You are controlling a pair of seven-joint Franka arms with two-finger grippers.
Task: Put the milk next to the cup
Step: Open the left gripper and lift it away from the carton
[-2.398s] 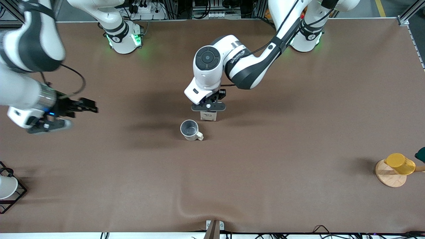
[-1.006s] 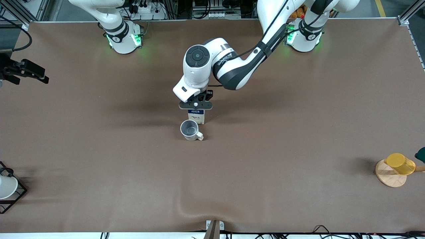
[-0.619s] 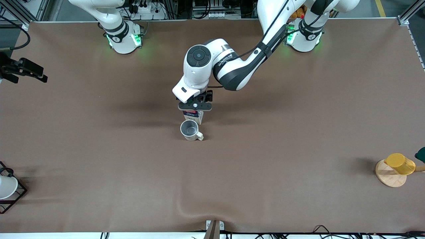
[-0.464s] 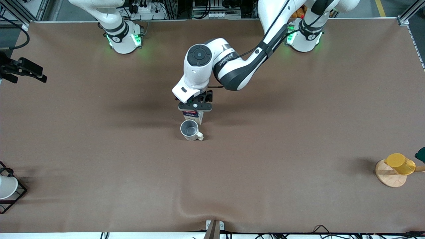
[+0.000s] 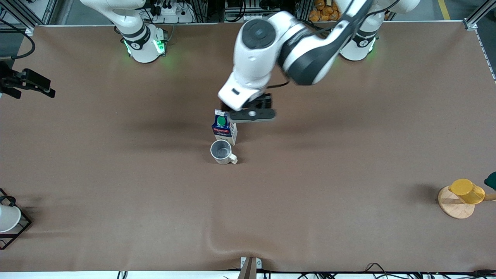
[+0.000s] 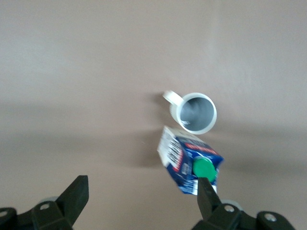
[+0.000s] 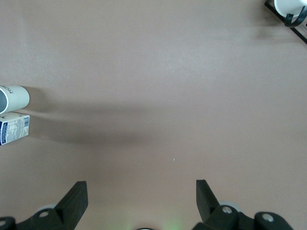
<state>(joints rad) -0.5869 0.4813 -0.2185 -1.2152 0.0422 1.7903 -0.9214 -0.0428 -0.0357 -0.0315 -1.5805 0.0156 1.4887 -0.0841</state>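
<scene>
The milk (image 5: pixel 224 130), a dark-blue carton with a green cap, stands upright on the table, right beside the cup (image 5: pixel 222 151) and farther from the front camera than it. The cup is a pale mug with a grey inside. Both show in the left wrist view, the milk (image 6: pixel 189 164) next to the cup (image 6: pixel 194 112), and at the edge of the right wrist view, the milk (image 7: pixel 13 128) and the cup (image 7: pixel 13 97). My left gripper (image 5: pixel 252 114) is open and empty in the air, just off the milk toward the left arm's end. My right gripper (image 5: pixel 29 83) is open and empty at the right arm's end.
A yellow cup (image 5: pixel 467 190) on a round wooden stand (image 5: pixel 455 205) is at the left arm's end. A white cup in a black wire rack (image 5: pixel 9 219) is at the right arm's end, near the front; the rack (image 7: pixel 290 14) also shows in the right wrist view.
My left gripper has let go of the milk and risen, shifting toward the left arm's end. The milk now stands free beside the cup. The right arm has also risen and shifted.
</scene>
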